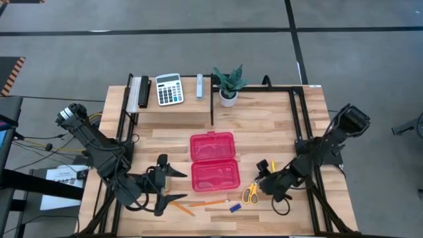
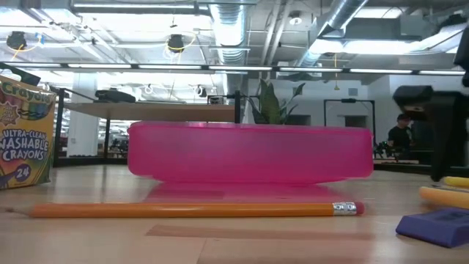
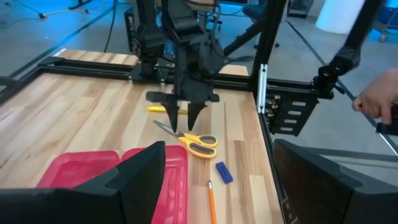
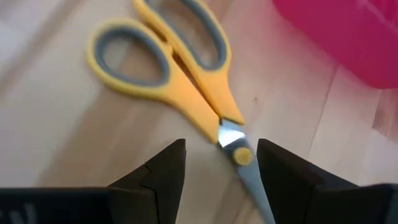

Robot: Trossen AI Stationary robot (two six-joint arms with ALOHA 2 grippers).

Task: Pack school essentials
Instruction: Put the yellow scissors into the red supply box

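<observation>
Right gripper is hovering spread over yellow-handled scissors; only low view is showing the crayon box; left gripper wide.

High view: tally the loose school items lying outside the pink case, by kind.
Scissors: 1
Pencil: 2
Eraser: 1
Yellow stick: 1
Crayon box: 0
Total: 5
</observation>
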